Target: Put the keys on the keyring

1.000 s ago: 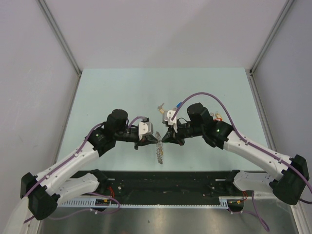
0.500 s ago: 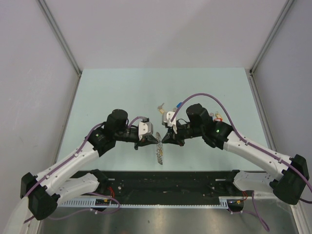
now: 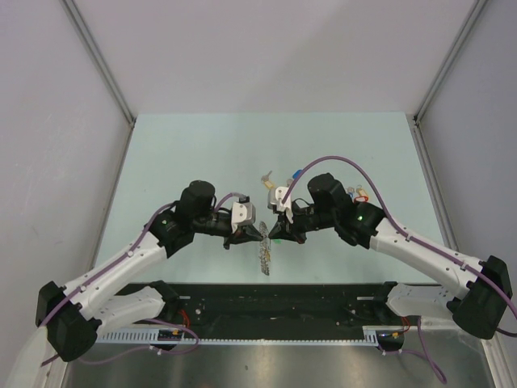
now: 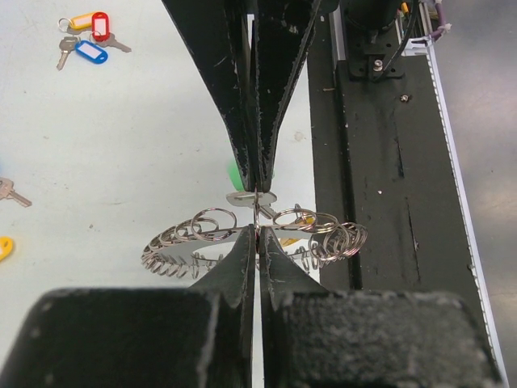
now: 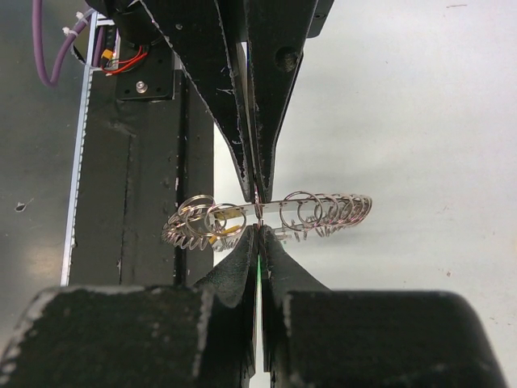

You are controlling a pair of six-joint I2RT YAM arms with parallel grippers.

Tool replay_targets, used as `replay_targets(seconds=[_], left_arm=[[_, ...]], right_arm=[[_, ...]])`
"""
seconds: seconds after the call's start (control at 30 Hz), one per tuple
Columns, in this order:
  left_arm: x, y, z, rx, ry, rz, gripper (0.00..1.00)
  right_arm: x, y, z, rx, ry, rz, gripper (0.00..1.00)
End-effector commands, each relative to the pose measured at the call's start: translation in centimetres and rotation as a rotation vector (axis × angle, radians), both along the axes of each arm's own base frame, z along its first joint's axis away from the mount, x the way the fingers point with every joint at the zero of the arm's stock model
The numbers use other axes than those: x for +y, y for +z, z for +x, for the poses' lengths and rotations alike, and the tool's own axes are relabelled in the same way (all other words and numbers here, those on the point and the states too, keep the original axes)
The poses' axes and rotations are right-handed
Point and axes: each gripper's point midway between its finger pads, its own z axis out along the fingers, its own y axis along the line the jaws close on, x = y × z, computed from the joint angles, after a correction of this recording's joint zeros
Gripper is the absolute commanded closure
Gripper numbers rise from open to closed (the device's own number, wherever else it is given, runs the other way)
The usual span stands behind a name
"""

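Grippers are meeting tip to tip over the table [image 3: 202, 153], a little toward 6 o'clock from its middle. The left gripper [image 3: 259, 235] is reaching in from 9 o'clock and the right gripper [image 3: 274, 233] from 3 o'clock, and the keyring [image 3: 264, 252] is hanging edge-on between them, dropping toward 6 o'clock, near the black rail at the table's near edge.

From the left wrist, the left gripper [image 4: 257, 245] is showing its jaws pressed together, pinching the thin wire of the keyring [image 4: 190, 242], whose silver loops are fanning out toward 9 and 3 o'clock. At 12 o'clock from it, the right gripper [image 4: 258, 184] is pointing down with its jaws likewise closed, nipping what is looking like the flat silver head of a green-tagged key [image 4: 241, 196]; a patch of green is showing just beside those fingers. Whether this key is threaded onto the wire, I cannot tell.

From the right wrist, the right gripper [image 5: 258, 241] is closing on a sliver of green, with the keyring [image 5: 327, 208] lying across at 12 o'clock.

Loose keys [image 3: 267, 179] are lying on the table at 12 o'clock from the grippers, with more [image 4: 85, 36] bearing yellow, red and blue tags.
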Motion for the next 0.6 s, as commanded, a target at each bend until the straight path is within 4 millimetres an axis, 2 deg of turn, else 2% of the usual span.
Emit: replay_targets(seconds=[0.0,0.57], left_arm=[[-0.9,2.2,-0.6,-0.044,-0.081,-0.076,1.0],[-1.2,3.2,-1.0,-0.042,-0.088,-0.122,1.0]], right_arm=[[1.4,2.3,-0.2,-0.045,0.04,0.09,1.0],[2.3,2.2,-0.4,-0.037,0.048,0.098,1.0]])
